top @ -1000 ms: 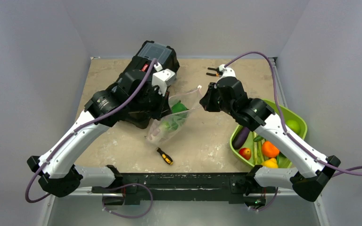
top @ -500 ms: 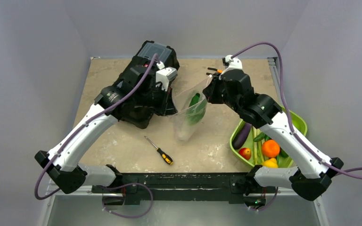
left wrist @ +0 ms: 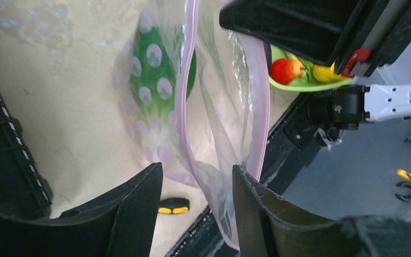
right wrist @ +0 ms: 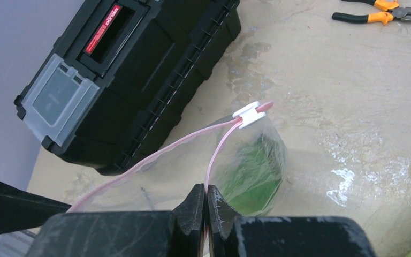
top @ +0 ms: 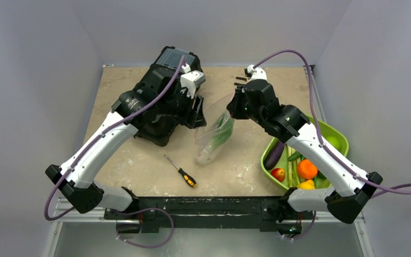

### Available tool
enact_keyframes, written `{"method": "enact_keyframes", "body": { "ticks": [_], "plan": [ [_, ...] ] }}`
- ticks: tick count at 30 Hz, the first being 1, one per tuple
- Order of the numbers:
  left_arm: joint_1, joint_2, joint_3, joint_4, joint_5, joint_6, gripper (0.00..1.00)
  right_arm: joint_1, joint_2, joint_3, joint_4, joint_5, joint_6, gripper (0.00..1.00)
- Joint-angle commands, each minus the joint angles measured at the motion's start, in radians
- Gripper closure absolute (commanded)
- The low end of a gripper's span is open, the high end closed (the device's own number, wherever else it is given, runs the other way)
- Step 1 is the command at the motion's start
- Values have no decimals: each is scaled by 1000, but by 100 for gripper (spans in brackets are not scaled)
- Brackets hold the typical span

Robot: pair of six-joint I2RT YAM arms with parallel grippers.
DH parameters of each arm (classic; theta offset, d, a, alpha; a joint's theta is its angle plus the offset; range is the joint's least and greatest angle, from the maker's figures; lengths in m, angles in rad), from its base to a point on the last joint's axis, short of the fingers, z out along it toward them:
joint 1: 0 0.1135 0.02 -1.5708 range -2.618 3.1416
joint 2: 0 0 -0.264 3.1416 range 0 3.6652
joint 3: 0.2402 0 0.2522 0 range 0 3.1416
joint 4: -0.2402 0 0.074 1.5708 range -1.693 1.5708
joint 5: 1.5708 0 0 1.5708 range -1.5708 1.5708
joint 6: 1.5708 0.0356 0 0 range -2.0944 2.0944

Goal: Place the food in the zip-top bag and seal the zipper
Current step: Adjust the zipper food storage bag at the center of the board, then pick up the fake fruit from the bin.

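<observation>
The zip-top bag [top: 212, 140] hangs over the middle of the bench [top: 235, 168] with its mouth up between the 2 arms. Its bottom end rests on or just above the surface; the top view does not settle which. The right end effector [right wrist: 205, 191] is pinched tight on 1 lip of the zipper [right wrist: 171, 147]. The pink strip runs from its fingertips to a white slider [right wrist: 252, 113] at the bag's far end. The left end effector [left wrist: 195, 174] stands wide, its 2 fingers [left wrist: 139, 209] apart, with the other lip and loose film passing through the gap. Inside the bag lies 1 leafy green toy [right wrist: 254, 171], low against the clear film. The other toy fruits and vegetables [top: 306, 169] sit in a lime-green bowl [top: 344, 144] at the right edge, toward the near-right corner. A black toolbox [right wrist: 139, 69] lies toward the far-left corner and pliers [right wrist: 382, 12] lie by the far edge. A screwdriver [top: 181, 172] lies toward the near edge, beside the bag.
</observation>
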Motion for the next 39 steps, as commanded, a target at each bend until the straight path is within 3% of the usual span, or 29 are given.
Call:
{"method": "enact_keyframes", "body": {
  "ticks": [1, 9, 12, 13, 15, 17, 21, 24, 29, 35, 39],
  "plan": [
    [-15, 47, 115, -38, -100, 97, 49, -2, -26, 20, 46, -20, -6, 100],
    [-40, 172, 259, -108, -216, 186, 53, -1, -26, 32, 50, -51, -1, 100],
    [-44, 205, 289, -120, -237, 205, 75, -1, -30, 44, 50, -62, -4, 100],
    [-44, 208, 292, -122, -240, 209, 90, -1, -33, 49, 47, -62, -8, 100],
    [-45, 195, 272, -110, -249, 216, 100, -1, -38, 56, 37, -46, -21, 100],
    [-44, 147, 205, -60, -254, 220, 100, -1, -46, 59, 12, -8, -37, 97],
    [-40, 45, 16, 102, -254, 218, 100, -1, -80, 61, -30, 32, -67, 62],
    [-40, 6, -32, 126, -300, 205, 100, -2, -126, 67, -24, 19, -78, 48],
    [-41, -33, -84, 151, -358, 184, 100, -1, -257, -9, 14, 94, -81, 40],
    [-40, -30, -78, 138, -377, 181, 100, -8, -368, -226, 13, 491, 2, 35],
    [-40, -37, -84, 145, -384, 180, 100, -70, -360, -385, 37, 529, 76, 36]
  ]
}}
